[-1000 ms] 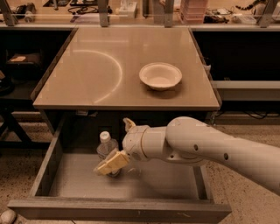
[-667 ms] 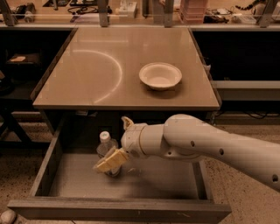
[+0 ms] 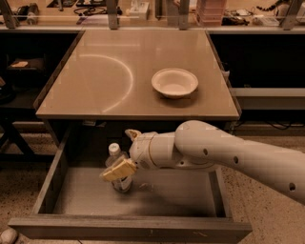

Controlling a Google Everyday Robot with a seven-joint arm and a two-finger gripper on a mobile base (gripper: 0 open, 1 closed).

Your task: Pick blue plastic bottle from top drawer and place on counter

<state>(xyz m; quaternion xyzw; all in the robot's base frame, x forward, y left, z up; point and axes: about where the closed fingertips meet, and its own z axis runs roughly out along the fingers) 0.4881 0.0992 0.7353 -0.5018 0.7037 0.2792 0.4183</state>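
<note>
The blue plastic bottle (image 3: 115,151) stands upright on the floor of the open top drawer (image 3: 162,195), left of centre; it is clear with a white cap. My gripper (image 3: 124,152) reaches into the drawer from the right and is open. One tan finger (image 3: 118,170) lies across the front of the bottle's body, and the other fingertip (image 3: 132,134) is behind and to the right of the cap. The bottle still rests on the drawer floor. The counter (image 3: 105,71) is the beige tabletop above the drawer, with a curved arc mark.
A white round bowl (image 3: 174,82) sits on the right half of the counter. A long cluttered shelf (image 3: 143,12) runs along the back. My white arm (image 3: 228,152) crosses the drawer's right side. The drawer's front panel (image 3: 128,228) is nearest the camera.
My gripper has shifted slightly left toward the bottle, so the front finger now overlaps the bottle's body. The bottle and the bowl have not moved.
</note>
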